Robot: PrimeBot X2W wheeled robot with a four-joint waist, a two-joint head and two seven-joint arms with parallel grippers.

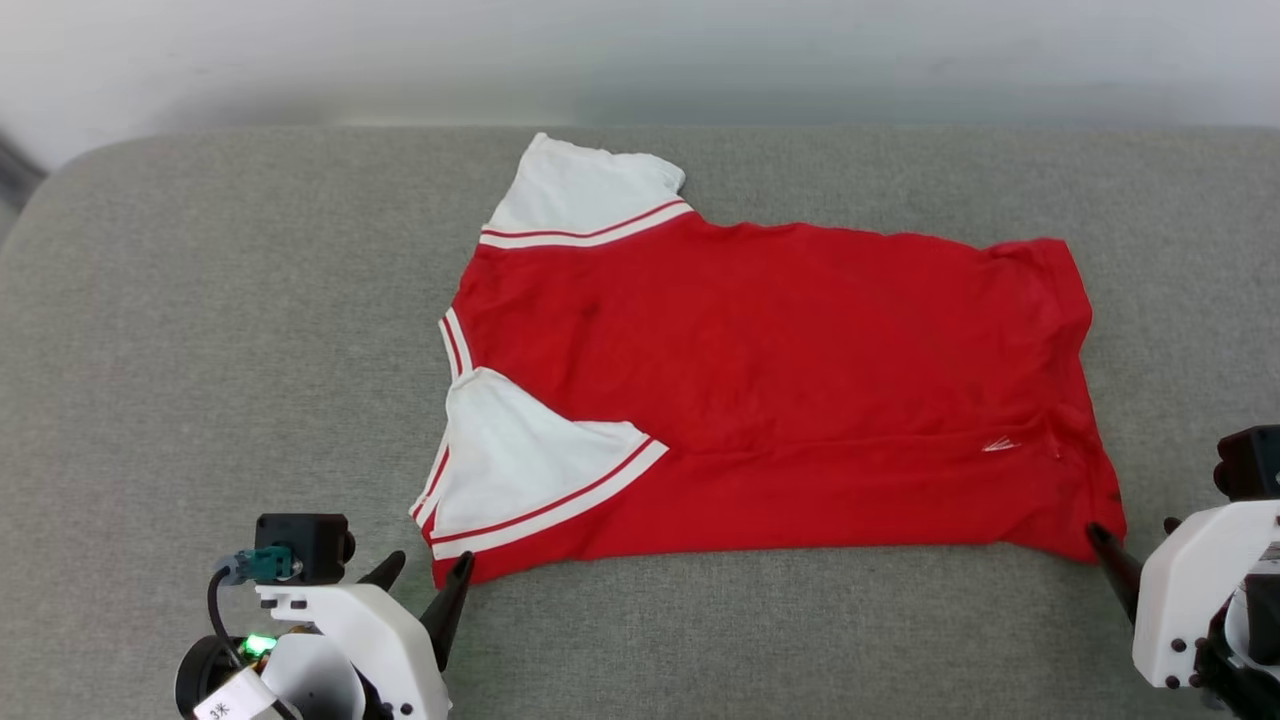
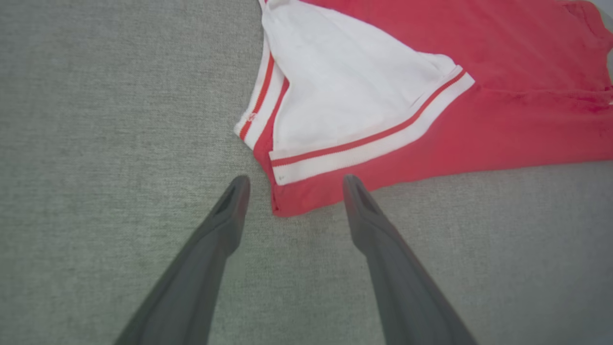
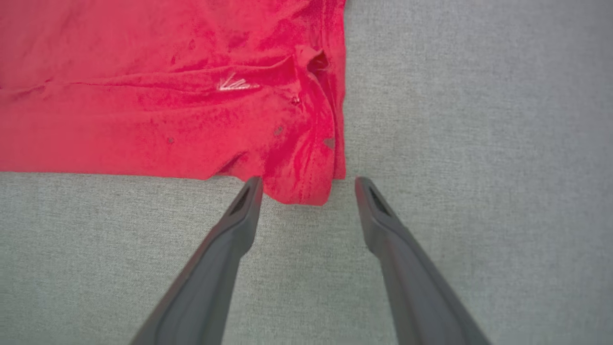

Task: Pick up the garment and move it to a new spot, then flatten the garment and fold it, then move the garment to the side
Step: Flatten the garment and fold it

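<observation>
Both pincers are spread wide apart right now and neither has anything in it. The garment (image 1: 760,400) lies opened out on the bench (image 1: 200,350), about centre and a bit to the right, with the collar end pointing left and the hem to the right.

The left pincer (image 1: 430,563) sits right at the near left corner of it. On the left wrist cam, the red corner below the striped cuff pokes into the gap between the two fingers (image 2: 225,225). I can't tell whether either fingertip actually touches the cloth.

The right pincer (image 1: 1132,527) is at the near right corner. On its wrist cam the hem corner droops between the tips, and one tip is right up against the cloth edge.

The near white sleeve is folded in over the red body, and the far white sleeve sticks out toward the far side. A crease runs along the near long edge, with a small white print near its right end. The hem looks a bit rumpled.

The bench is covered in grey woven fabric and has a rounded far left corner. There's a pale wall behind it.
</observation>
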